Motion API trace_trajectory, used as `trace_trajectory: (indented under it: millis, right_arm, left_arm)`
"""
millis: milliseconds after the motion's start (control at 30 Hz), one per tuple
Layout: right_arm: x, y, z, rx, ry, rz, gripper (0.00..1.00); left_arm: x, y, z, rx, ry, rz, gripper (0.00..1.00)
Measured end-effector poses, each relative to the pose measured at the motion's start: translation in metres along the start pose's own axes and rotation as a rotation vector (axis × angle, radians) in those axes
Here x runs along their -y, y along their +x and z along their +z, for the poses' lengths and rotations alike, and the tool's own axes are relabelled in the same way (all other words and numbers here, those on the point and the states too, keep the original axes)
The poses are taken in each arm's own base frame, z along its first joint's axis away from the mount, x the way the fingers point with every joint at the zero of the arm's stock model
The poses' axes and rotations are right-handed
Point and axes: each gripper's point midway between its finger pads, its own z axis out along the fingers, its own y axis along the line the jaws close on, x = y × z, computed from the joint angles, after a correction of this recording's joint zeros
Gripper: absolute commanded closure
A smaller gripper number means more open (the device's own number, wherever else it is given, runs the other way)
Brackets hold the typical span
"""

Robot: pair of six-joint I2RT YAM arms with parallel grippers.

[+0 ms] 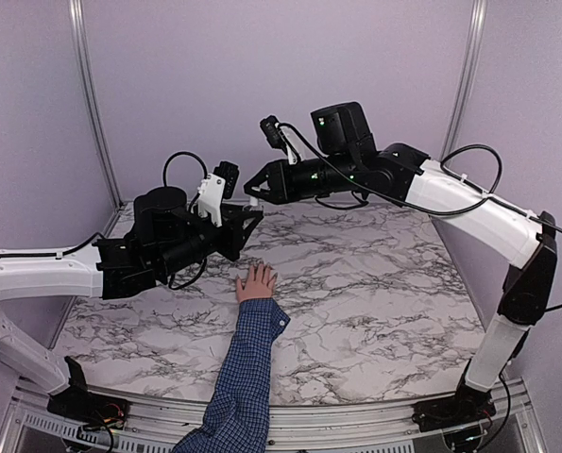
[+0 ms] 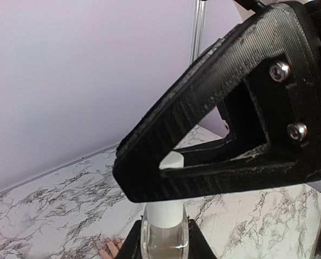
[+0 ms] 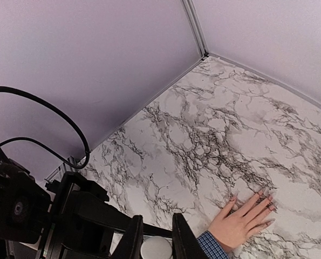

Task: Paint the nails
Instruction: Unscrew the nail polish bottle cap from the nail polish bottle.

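Note:
A small light-skinned hand (image 1: 257, 281) in a blue checked sleeve (image 1: 247, 368) lies flat on the marble table, fingers spread. Its nails (image 3: 268, 200) show in the right wrist view, and the fingertips (image 2: 110, 247) in the left wrist view. My left gripper (image 1: 246, 222) is shut on a clear polish bottle (image 2: 163, 240) with a white cap (image 2: 165, 213), held upright above the table beyond the hand. My right gripper (image 1: 253, 187) comes from the right and is shut on the white cap (image 3: 156, 249). Its black finger (image 2: 203, 129) crosses the cap.
The marble tabletop (image 1: 375, 283) is enclosed by lilac walls with metal corner posts (image 1: 90, 94). A black cable (image 3: 52, 116) loops over my left arm. The sleeved arm reaches in from the near edge between my two bases.

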Motion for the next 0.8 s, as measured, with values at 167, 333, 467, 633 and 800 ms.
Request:
trace_trajectory:
  millis: [167, 333, 467, 633, 800]
  right_arm:
    - [-0.001, 0.000, 0.000, -0.002, -0.004, 0.000, 0.80]
    - [0.001, 0.004, 0.004, -0.014, -0.005, 0.005, 0.78]
    - [0.001, 0.004, 0.005, -0.012, -0.003, -0.010, 0.89]
    - [0.001, 0.004, 0.005, -0.013, -0.006, -0.005, 0.76]
    - [0.001, 0.004, 0.005, -0.012, -0.006, 0.001, 0.73]
  left_arm:
    - [0.000, 0.000, 0.000, 0.000, 0.000, 0.003, 1.00]
    - [0.001, -0.011, 0.000, 0.023, 0.003, 0.001, 1.00]
    - [0.001, -0.011, 0.000, 0.021, 0.001, 0.000, 1.00]
    - [0.001, -0.012, 0.000, 0.025, 0.002, 0.002, 1.00]
    - [0.002, -0.013, 0.000, 0.029, 0.003, 0.008, 1.00]
